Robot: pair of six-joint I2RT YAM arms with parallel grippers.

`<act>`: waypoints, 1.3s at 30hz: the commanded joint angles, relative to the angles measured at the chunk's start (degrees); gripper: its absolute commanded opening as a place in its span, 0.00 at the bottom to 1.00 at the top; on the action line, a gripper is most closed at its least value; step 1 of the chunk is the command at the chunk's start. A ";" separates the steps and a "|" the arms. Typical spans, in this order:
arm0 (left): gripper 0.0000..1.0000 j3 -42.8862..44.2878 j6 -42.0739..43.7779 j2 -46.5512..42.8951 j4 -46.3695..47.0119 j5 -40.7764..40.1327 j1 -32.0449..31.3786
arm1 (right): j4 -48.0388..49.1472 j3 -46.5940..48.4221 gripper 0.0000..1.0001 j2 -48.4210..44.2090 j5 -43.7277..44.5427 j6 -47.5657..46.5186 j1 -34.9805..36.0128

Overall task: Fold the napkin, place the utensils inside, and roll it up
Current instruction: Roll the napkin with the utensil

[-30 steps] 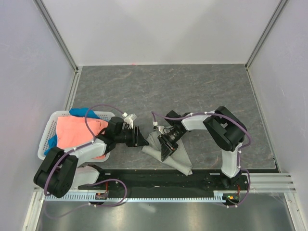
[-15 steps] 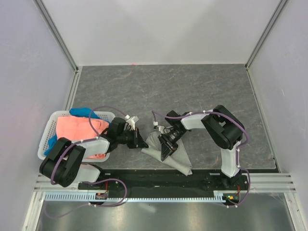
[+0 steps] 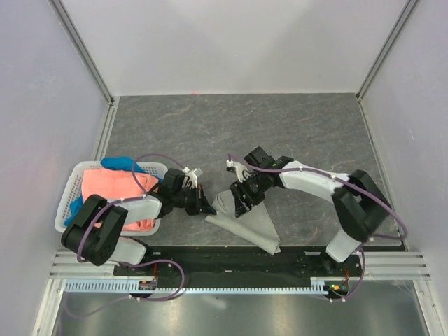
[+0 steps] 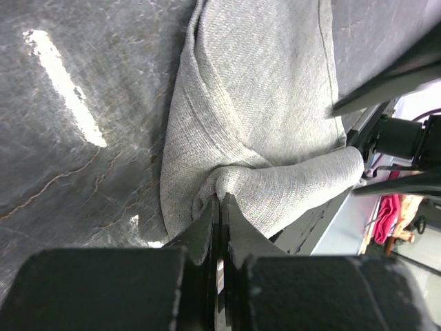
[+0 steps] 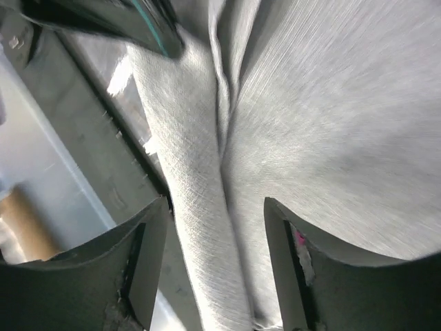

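Note:
The light grey napkin (image 3: 253,225) lies crumpled near the table's front edge, between my two grippers. My left gripper (image 3: 207,208) is at its left corner. In the left wrist view the gripper (image 4: 221,200) is shut, its tips pinching a bunched fold of the napkin (image 4: 262,103). My right gripper (image 3: 240,207) hovers over the napkin's upper part. In the right wrist view the gripper (image 5: 215,201) is open and straddles a raised ridge of the napkin (image 5: 331,103), with nothing held. The utensils are hidden or out of view.
A white basket (image 3: 70,192) at the left holds a coral-orange cloth (image 3: 112,189) and a blue cloth (image 3: 115,163). The black base rail (image 3: 231,262) runs just below the napkin. White walls enclose the grey table (image 3: 280,126).
My right arm has stretched out, its elbow swinging down to the right, and its gripper has shifted slightly up over the napkin. My left gripper has stayed at the napkin's corner.

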 commanded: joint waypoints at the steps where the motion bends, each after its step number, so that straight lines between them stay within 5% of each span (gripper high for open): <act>1: 0.02 1.43 -2.00 1.64 -4.11 -3.22 -0.22 | 2.96 -1.36 0.67 -10.69 19.58 0.83 7.68; 6: 0.02 2.30 -2.61 2.08 -5.52 -4.01 -0.13 | 5.77 -4.87 0.69 -14.74 41.36 2.49 21.64; 12: 0.02 2.92 -2.79 2.61 -5.96 -3.93 -0.13 | 7.18 -4.62 0.69 -9.48 53.53 2.33 32.74; 24: 0.02 3.62 -1.91 2.96 -7.10 -3.75 -0.13 | 7.18 -4.79 0.63 -1.83 59.78 1.09 35.03; 32: 0.03 5.20 -0.07 3.32 -7.10 -1.73 -0.13 | 8.41 -6.55 0.55 -0.51 54.00 -0.05 32.84; 34: 0.09 5.56 0.11 2.70 -7.10 -1.73 -0.13 | 8.76 -6.90 0.51 -0.42 51.80 -0.14 31.87; 39: 0.48 6.70 -0.24 -1.51 -8.15 -5.14 -0.13 | 8.94 -7.70 0.46 -0.24 43.03 -0.58 28.80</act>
